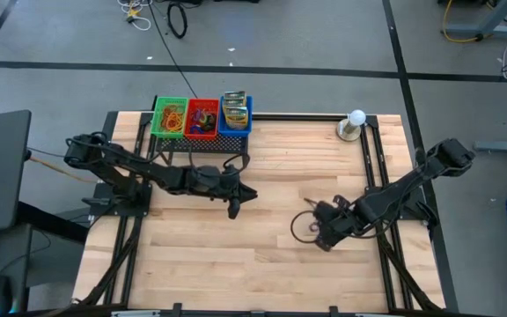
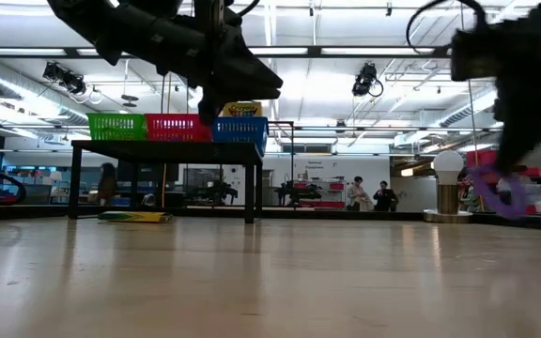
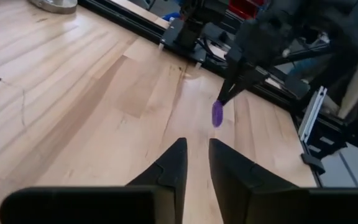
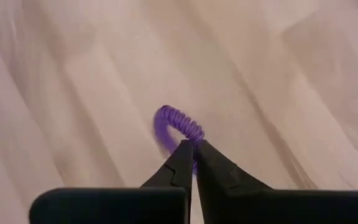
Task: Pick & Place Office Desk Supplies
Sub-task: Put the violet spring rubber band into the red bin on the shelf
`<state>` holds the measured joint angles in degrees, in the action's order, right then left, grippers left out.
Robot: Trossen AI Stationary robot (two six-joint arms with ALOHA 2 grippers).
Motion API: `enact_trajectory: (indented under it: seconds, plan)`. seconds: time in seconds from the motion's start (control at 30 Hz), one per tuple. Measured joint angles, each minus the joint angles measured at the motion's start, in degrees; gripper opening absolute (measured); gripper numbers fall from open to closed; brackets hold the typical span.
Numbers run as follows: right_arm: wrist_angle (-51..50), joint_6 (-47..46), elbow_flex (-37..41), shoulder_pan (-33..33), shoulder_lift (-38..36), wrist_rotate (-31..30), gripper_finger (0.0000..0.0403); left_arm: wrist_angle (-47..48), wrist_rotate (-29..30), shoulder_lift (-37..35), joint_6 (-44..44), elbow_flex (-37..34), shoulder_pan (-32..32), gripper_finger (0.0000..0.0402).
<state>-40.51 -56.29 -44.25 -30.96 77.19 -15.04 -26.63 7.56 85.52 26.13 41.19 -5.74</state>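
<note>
We see the right gripper [image 4: 192,148] pinched shut on a purple band [image 4: 178,124], a small coiled loop that sticks out past the fingertips above the bare wood of the table [image 1: 262,264]. In the high view this gripper [image 1: 317,231] sits over the table's middle-right part, its arm reaching in from the right edge. The low view shows the band [image 2: 498,191] hanging clear of the tabletop, under the dark arm at the right of that picture. The left wrist view catches the same band [image 3: 217,114] dangling from the far gripper's tip.

The left gripper [image 3: 196,155] has its fingers a little apart, with a narrow gap between the tips and nothing in it. In the high view it [image 1: 238,201] hangs over the table's centre, just in front of the black rack [image 1: 199,151].

On top of the rack, at the table's far edge, three bins stand side by side: a green bin [image 1: 169,118] with loose bands, a red bin [image 1: 202,119] with more bands, and a blue bin [image 1: 235,114] with crayon boxes [image 1: 234,107]. A white ball [image 1: 356,118] on a round base stands near the far right corner, well apart from both grippers.
</note>
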Motion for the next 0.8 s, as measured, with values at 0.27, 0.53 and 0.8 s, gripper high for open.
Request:
enact_trajectory:
  seconds: [0.27, 0.53, 0.8]
  plan:
    - [9.64, -14.83, 0.0, 0.09, 0.11, -15.63, 0.0012, 0.02, 4.89, 0.0, 6.07, 0.02, -2.62, 0.012]
    - [17.74, -15.72, -0.02, 1.72, 0.11, -24.17, 0.0012, 0.0, 7.6, 0.0, 11.23, 0.07, -4.0, 0.0185]
    - [29.0, -11.92, -0.02, 4.47, 0.11, -27.73, 0.0013, -0.23, 10.33, 1.22, 11.4, 2.46, -4.42, 0.0209]
